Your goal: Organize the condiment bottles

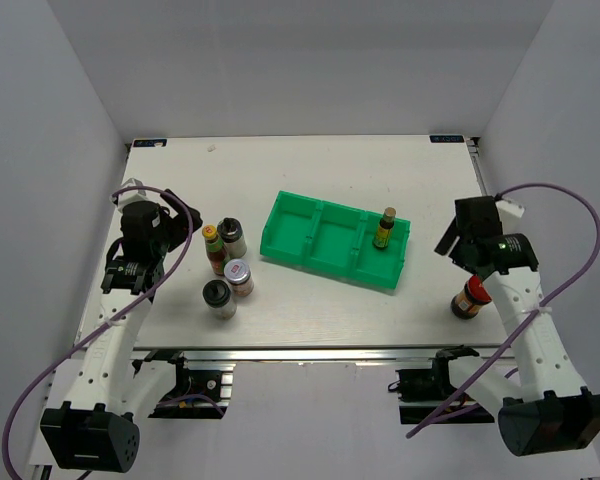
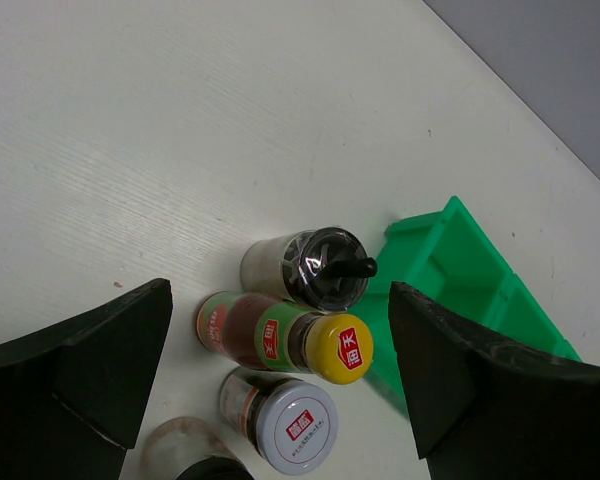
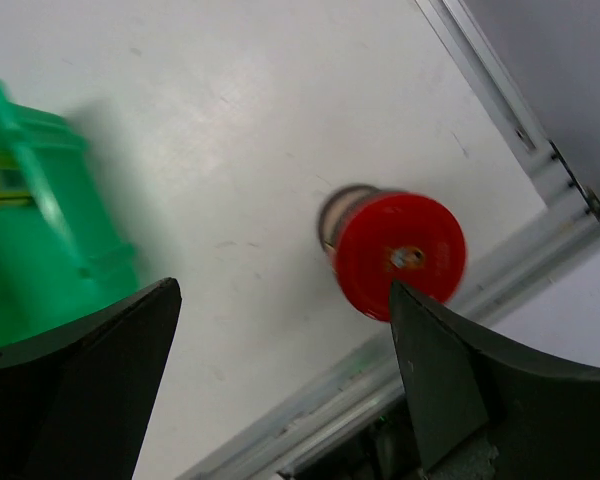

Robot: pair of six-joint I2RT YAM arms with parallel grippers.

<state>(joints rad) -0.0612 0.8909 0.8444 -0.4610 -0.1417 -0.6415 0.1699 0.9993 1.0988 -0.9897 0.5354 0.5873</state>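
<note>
Two tops carry red Chinese-character stickers: yellow-capped sauce bottle (image 2: 282,340), silver-lidded jar (image 2: 288,422).

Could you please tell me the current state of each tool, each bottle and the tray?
Left tool: open, empty.
Right tool: open, empty.
Green tray: left and middle compartments empty.
Slim bottle: upright, in the right compartment.
Red-lidded jar: upright, lidded, on table.
Yellow-capped bottle: upright, capped.
Rear shaker: upright, capped.
Front shaker: upright, capped.
Silver-lidded jar: upright, lidded.
</note>
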